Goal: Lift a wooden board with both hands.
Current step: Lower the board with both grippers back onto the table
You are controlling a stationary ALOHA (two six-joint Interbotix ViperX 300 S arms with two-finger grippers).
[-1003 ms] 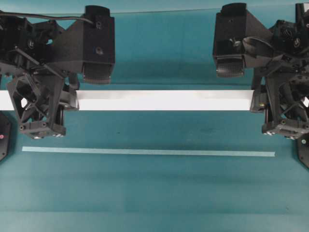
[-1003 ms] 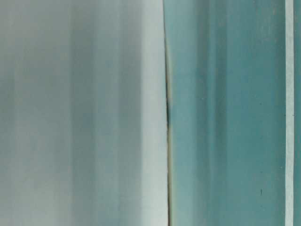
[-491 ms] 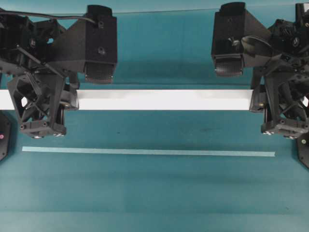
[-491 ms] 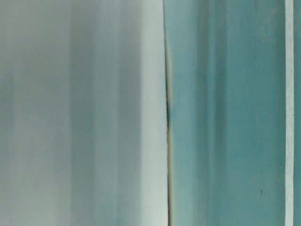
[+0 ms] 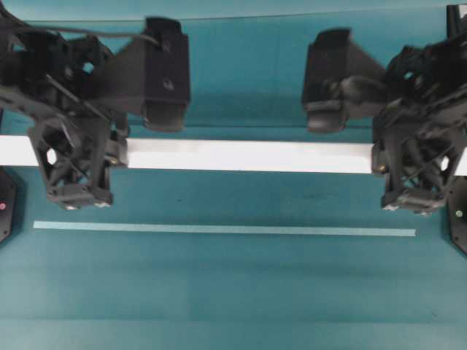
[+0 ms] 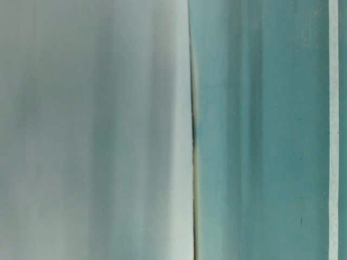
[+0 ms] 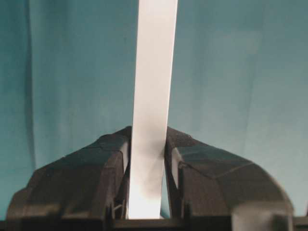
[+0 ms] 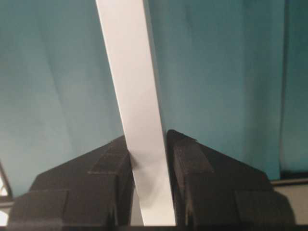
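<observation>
We see the wooden board (image 5: 248,156) stretched level across the overhead view, its long edges running left to right above the teal table (image 5: 233,292). The left gripper (image 5: 109,154) is clamped on the board near its left end, and a short white stub of board pokes out past that gripper toward the left border of the view. The right gripper (image 5: 379,157) is clamped on the board near its right end, and a sliver of white shows beyond it at the right border.

In the left wrist view the board (image 7: 153,96) runs straight up between the 2 black fingers (image 7: 103,168), both pressed against its long edges with no gap that we can see. In the right wrist view the board (image 8: 137,106) leans a little to the left as it runs away from the camera, and the 2 fingers (image 8: 192,168) there pinch its edges likewise.

A thin pale tape strip (image 5: 222,230) lies flat on the table, parallel to the board and nearer the bottom of the overhead view, apart from both grippers. Between the board and the strip lies a band of bare teal; below the strip the table is bare down to the bottom border.

The table-level view is blurred: a pale grey-white mass fills the left half, teal surface (image 6: 260,130) the right, with a pale stripe near the right border. We cannot tell what the pale mass is.
</observation>
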